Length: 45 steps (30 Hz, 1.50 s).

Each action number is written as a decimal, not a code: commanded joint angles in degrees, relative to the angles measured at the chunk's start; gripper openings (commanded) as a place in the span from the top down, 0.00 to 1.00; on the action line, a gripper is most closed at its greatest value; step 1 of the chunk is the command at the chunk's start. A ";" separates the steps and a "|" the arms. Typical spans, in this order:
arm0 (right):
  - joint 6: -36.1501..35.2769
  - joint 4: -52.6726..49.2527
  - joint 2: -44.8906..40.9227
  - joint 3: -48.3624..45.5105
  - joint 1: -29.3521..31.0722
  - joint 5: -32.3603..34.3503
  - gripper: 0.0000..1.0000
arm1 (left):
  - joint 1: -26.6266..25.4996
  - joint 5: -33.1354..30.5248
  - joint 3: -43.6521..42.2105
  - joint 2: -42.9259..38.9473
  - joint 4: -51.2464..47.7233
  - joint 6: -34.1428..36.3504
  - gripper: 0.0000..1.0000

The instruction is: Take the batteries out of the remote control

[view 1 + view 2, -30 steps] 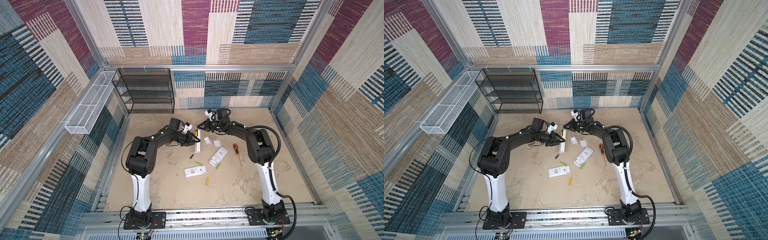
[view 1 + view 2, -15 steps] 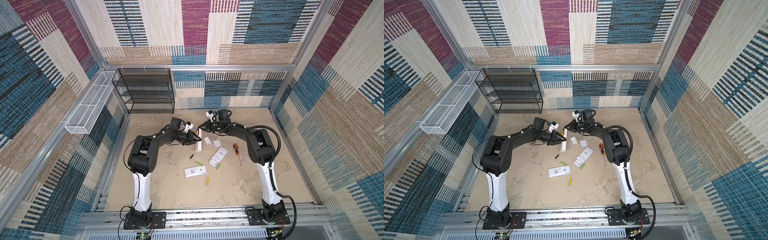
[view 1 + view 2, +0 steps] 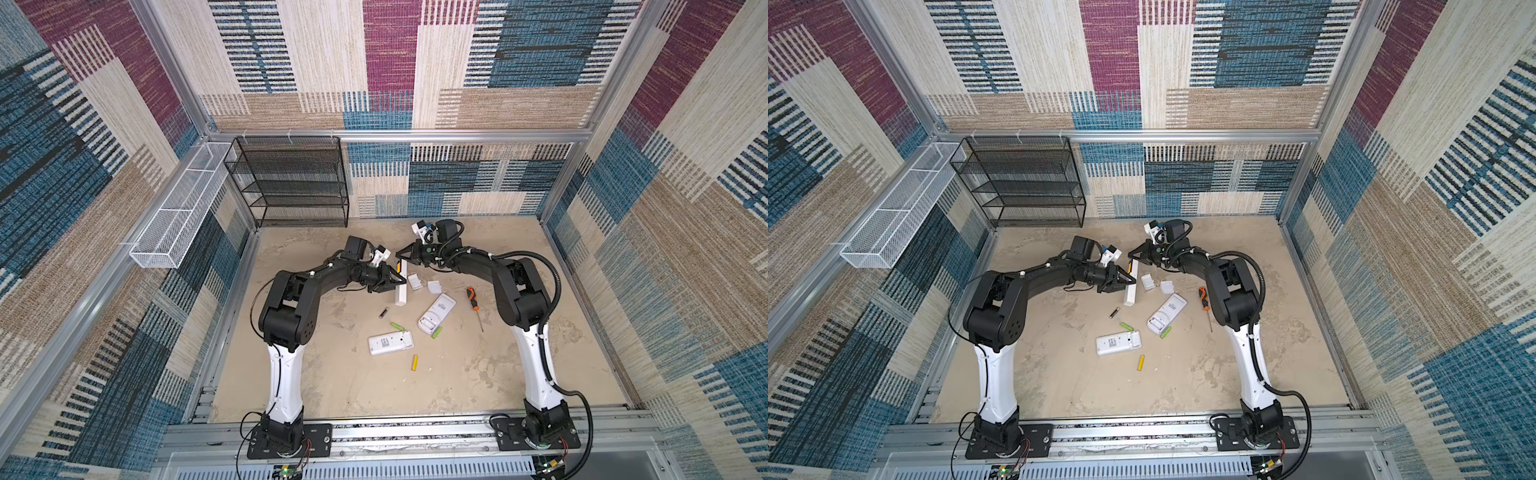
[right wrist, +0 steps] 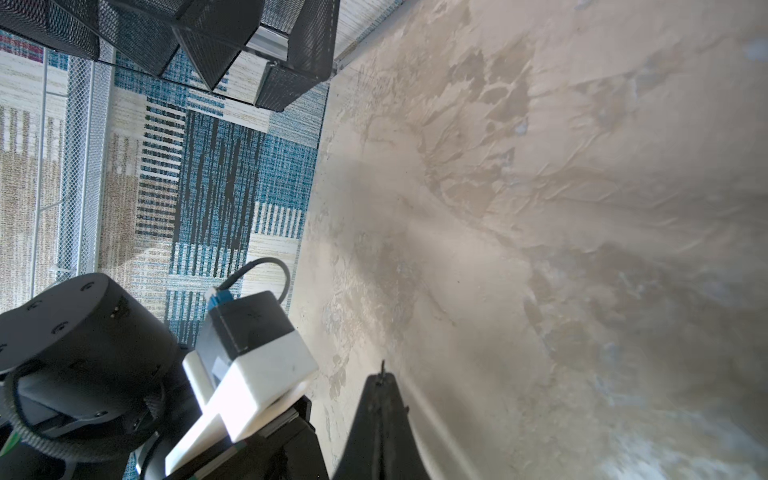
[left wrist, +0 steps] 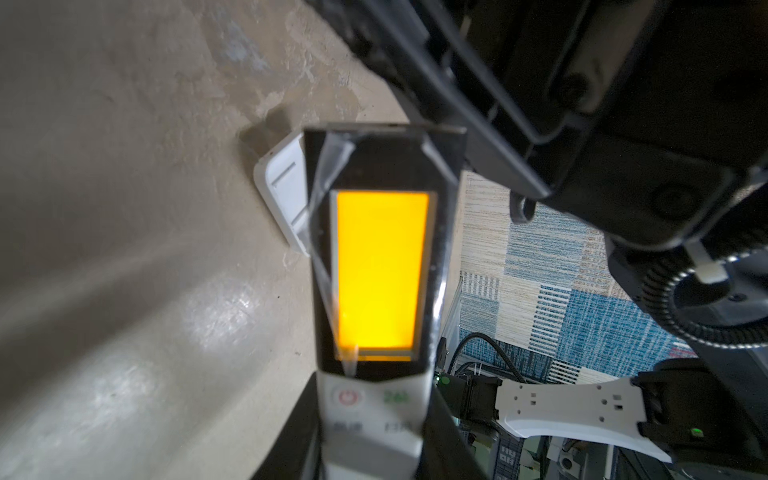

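We find a beige, mottled tabletop (image 3: 353, 386), stained and scuffed. It is boxed in by an aluminium frame and by walls of patchwork textile in blue, maroon and tan. A black mesh shelf (image 3: 291, 183) stands at the back left, and a white wire basket (image 3: 178, 208) hangs on the left wall.

The left gripper (image 3: 395, 283) is clamped narrowly on a white remote (image 3: 401, 291) held on edge. We cannot tell whether the remote's lower end touches the tabletop. The right gripper (image 3: 400, 252) is closed on nothing, its tip just beside the remote's upper end.

Four batteries lie loose on the tabletop:
- a black battery (image 3: 384, 312) near the held remote;
- a green battery (image 3: 397, 326) just beside the nearer flat remote (image 3: 390, 343);
- a second green battery (image 3: 436, 332) at the end of the farther flat remote (image 3: 436, 312);
- a yellow battery (image 3: 414, 362) nearest the arm bases.

Two white covers (image 3: 414, 281) and a screwdriver (image 3: 473, 301) lie close by.

The batteries show in the top views only. The left wrist view best shows the held remote's screen (image 5: 380, 274) lit orange, with dark fingers (image 5: 297, 440) either side below it. The right wrist view alone shows the right gripper's pressed-together fingers (image 4: 380, 419) over bare tabletop.
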 commanded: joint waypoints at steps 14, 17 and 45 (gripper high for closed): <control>10.02 9.01 -0.05 -2.63 0.17 -8.60 1.00 | 0.15 1.51 0.24 -0.38 9.44 -2.31 1.00; 12.49 11.00 -0.22 -3.93 0.23 -9.87 1.00 | 0.33 1.76 0.65 0.25 11.98 -3.35 1.00; 5.97 -3.13 3.71 7.90 1.31 -5.28 0.98 | 2.33 -5.25 3.35 4.26 7.15 0.40 1.00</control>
